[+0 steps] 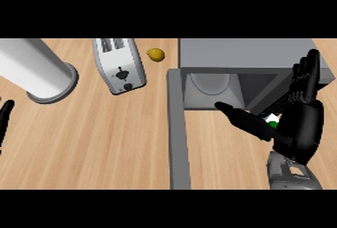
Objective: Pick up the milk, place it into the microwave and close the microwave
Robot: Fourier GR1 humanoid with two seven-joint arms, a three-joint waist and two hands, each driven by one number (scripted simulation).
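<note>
The open grey microwave (244,53) holds a pale round plate (212,83), with a white-and-green milk carton (270,119) peeking past the straight-fingered black right hand (302,124) at its mouth, while the left hand (5,116) rests open.

Bright, even light washes the pale wooden counter (99,142), shadows faint, dimmer only inside the grey box-shaped microwave (245,51).

Before us a light wooden counter (99,142), on it a silver toaster (118,64) toward the far edge, a small yellow lemon (156,54) near it, a white cylinder (36,69) at our left, a grey microwave (250,53) at our right, its door (179,129) standing open.
</note>
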